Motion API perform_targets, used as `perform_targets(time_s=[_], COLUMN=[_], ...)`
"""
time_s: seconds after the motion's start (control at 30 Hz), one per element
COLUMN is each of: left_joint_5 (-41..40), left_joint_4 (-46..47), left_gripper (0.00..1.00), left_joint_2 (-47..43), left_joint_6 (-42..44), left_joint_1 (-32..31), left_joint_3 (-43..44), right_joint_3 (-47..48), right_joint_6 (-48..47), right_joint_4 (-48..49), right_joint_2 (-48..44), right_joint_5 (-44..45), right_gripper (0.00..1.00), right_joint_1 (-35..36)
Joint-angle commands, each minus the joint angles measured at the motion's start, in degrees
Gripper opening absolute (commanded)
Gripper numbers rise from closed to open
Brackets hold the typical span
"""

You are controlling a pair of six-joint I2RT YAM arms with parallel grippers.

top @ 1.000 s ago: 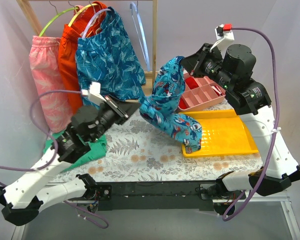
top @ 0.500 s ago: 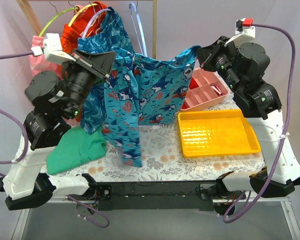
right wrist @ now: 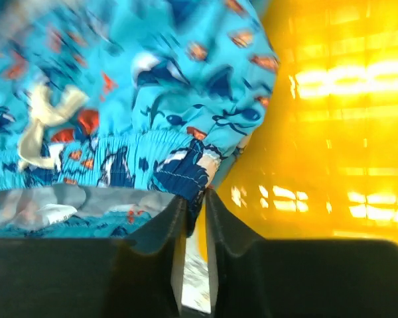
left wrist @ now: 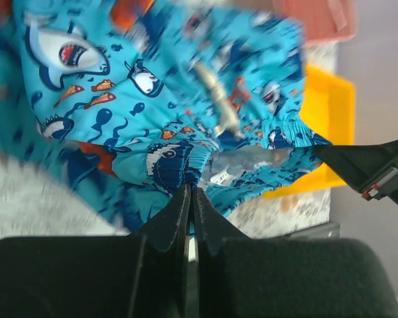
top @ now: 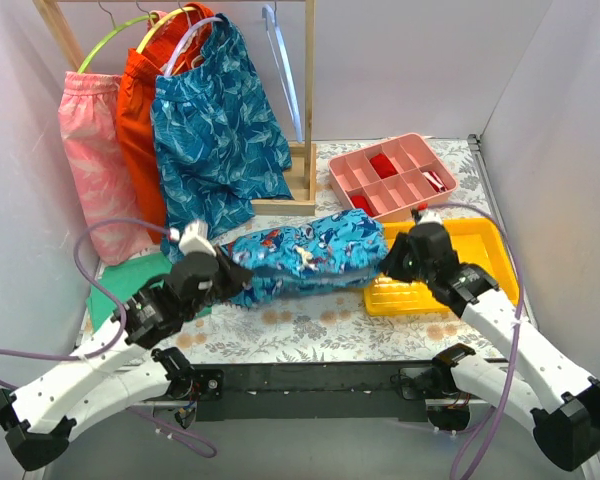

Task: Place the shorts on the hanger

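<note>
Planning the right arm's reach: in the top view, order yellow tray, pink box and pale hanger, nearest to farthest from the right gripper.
From the right gripper:
1. yellow tray, right beside it.
2. pink box, behind it.
3. pale hanger, far back-left on the rack.

I can read no writing, number or brand anywhere. The shorts (top: 300, 255) carry only a print of sharks and fish, with no letters. A small whitish patch (left wrist: 220, 176) inside their waistband is too blurred for me to make anything out on it.
</note>
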Motion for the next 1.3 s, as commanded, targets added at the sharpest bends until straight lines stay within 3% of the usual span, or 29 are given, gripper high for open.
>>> perform_targets(time_s=[0.0, 0.1, 0.2, 0.27, 0.33, 0.37, 0.5, 0.67, 0.93, 1.07, 1.13, 1.27], left_joint_5=[9.87, 11.81, 12.08, 11.64, 10.93, 10.93, 10.06, 7.69, 0.13, -2.51, -3.83, -9.27], left_joint_4=[0.16, 1.48, 1.22, -0.27, -1.33, -1.86, -4.23, -4.24, -0.90, 5.07, 6.83, 4.56], left_gripper=[0.00, 0.00, 0.00, 0.14, 0.40, 0.63, 0.77, 0.81, 0.84, 0.83, 0.81, 0.74], left_joint_2=[-7.43, -11.21, -10.61, -8.94, -8.15, -8.05, -9.46, -7.71, 6.08, 12.15, 16.36, 33.28], left_joint_6=[-15.90, -18.28, -16.89, -15.48, -13.29, -12.49, -9.42, -2.48, 8.86, 15.10, 20.28, 28.63], left_joint_1=[0.30, 0.30, 0.30, 0.30, 0.30, 0.30, 0.30, 0.30, 0.39, 0.74, 1.62, 2.50], left_joint_3=[-14.02, -19.39, -18.79, -17.39, -14.93, -14.14, -10.54, -4.04, 12.14, 19.34, 27.85, 48.23], right_joint_3=[-9.63, -10.79, -8.77, -7.46, -4.99, -4.38, -1.74, 0.90, 9.94, 14.00, 14.00, 13.47], right_joint_6=[3.41, 2.98, 0.43, -0.97, -2.82, -3.52, -5.37, -7.22, -9.41, -10.30, -10.04, -9.51], right_joint_4=[2.92, 1.08, -0.94, -2.08, -4.28, -4.72, -5.69, -4.90, -3.23, -3.49, -2.88, -2.35], right_joint_2=[-6.57, -8.94, -9.30, -8.60, -8.16, -8.07, -8.16, -6.40, -1.22, 1.77, 2.21, 2.83], right_joint_5=[-5.24, -6.03, -6.39, -5.78, -4.64, -3.33, -1.73, -1.99, -2.96, -2.61, -2.87, -4.01], right_gripper=[0.33, 0.51, 0.57, 0.61, 0.64, 0.67, 0.73, 0.76, 0.78, 0.79, 0.79, 0.79], right_joint_1=[0.02, 0.02, 0.02, 0.10, 0.45, 0.46, 0.54, 0.63, 0.89, 1.07, 1.25, 1.42])
